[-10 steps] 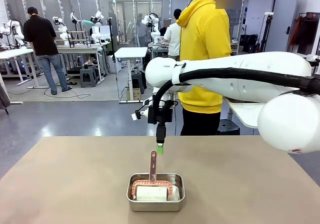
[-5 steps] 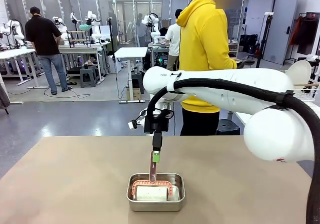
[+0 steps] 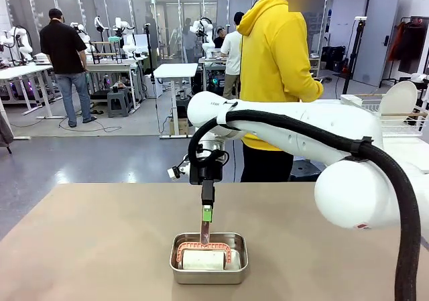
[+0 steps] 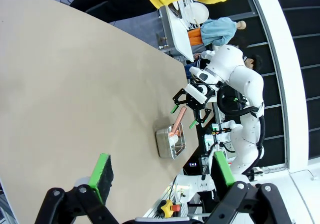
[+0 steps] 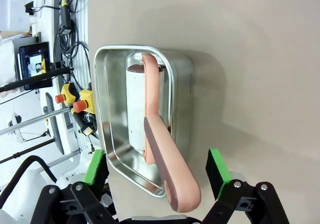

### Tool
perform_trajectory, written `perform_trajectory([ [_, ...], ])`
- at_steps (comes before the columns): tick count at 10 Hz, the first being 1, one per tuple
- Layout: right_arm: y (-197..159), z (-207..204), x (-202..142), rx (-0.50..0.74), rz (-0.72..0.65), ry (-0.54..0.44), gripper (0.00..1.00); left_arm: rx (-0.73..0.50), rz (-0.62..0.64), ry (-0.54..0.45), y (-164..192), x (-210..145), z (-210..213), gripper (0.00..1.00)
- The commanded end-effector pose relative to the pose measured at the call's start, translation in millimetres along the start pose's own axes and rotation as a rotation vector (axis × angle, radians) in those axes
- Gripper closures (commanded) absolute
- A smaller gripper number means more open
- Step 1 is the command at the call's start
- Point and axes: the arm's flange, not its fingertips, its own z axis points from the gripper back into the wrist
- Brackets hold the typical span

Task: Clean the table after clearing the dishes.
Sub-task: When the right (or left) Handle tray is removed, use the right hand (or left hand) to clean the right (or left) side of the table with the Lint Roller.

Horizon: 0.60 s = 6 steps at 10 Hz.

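The tabletop (image 3: 80, 247), the thing to be cleaned, is one broad tan surface. The only thing I can see standing on it is a single steel pan (image 3: 208, 276) at 6 o'clock, close to the robot's edge. My guess is that it was put there so either arm could reach it.

One person in a yellow hoodie (image 3: 275, 66) stands at 12 o'clock beyond the far edge. One white plate (image 3: 399, 100) stands upright in a wire rack (image 3: 375, 106) at 2 o'clock, off the tabletop, so the clearing looks done and the wiping not yet begun.

The right arm (image 3: 301, 130) sweeps in from 3 o'clock and hangs at a tilt over the pan.

The pan holds one scrubber (image 5: 137, 104), a white block lying flat. Its one salmon handle (image 5: 167, 174) tilts up and out toward 12 o'clock, probably left that way so it can be pinched from above.

The right hand (image 3: 207, 210) is spread wide with nothing in its grasp. In the right wrist view its two green pads (image 5: 95, 166) sit on either side of the handle tip with a gap on each side, lined up for a pinch.

The left hand (image 4: 161, 174) is also spread wide and holds nothing. It hangs off to 9 o'clock, well apart from the pan, probably to keep out of the way. That makes two hands and four pads in all.
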Motion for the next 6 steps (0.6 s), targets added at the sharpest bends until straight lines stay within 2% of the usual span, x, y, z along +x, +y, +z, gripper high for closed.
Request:
perform_trajectory([
  [1,-10.8,22.2,23.4,0.035,-0.023,-0.001,0.00,0.009,0.009,0.001,-5.2,-5.4,1.3,0.00],
  [2,-11.8,22.7,23.1,0.036,-0.021,-0.004,0.04,0.009,0.009,0.001,-5.2,-5.4,1.3,0.00],
  [6,-12.9,26.9,24.9,0.031,-0.007,-0.018,0.39,0.009,0.009,0.001,-5.2,-5.4,1.3,0.00],
])
